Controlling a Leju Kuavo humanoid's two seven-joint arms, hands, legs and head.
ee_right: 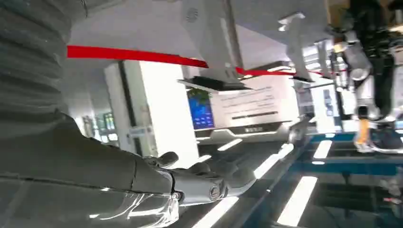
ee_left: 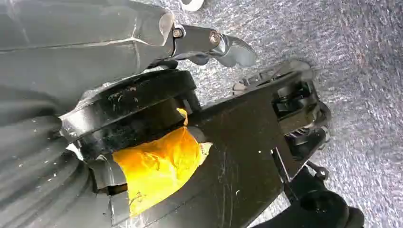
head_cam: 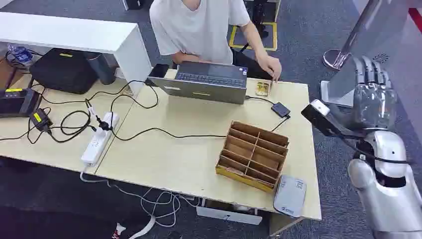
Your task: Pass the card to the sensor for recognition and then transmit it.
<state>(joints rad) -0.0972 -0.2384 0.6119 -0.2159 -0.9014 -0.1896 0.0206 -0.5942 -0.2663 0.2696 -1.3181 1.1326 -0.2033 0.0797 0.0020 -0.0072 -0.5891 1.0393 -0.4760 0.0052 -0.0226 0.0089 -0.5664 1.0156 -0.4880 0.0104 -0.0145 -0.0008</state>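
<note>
Organiser box of light wood with open compartments [head_cam: 254, 154] is sitting on the pale wooden table [head_cam: 164, 154] and is serving as the landmark. Beyond the box, on its far side, a small flat yellow-patterned card [head_cam: 262, 88] is lying on the table just under the hand of a person in a white T-shirt [head_cam: 199, 27], who is sitting behind a grey open laptop [head_cam: 209, 82]. Between the card and the box, a small black square sensor on a cable [head_cam: 280, 109] is resting flat. Just nearer than the box, a grey rounded flat device [head_cam: 289, 195] is lying at the table edge. Off the table, to the right of the box, the robot's right hand [head_cam: 373, 94] is being held upright with fingers straight and apart, holding nothing. The left hand [ee_left: 142, 33] is hanging over grey carpet; its grasp cannot be told.
</note>
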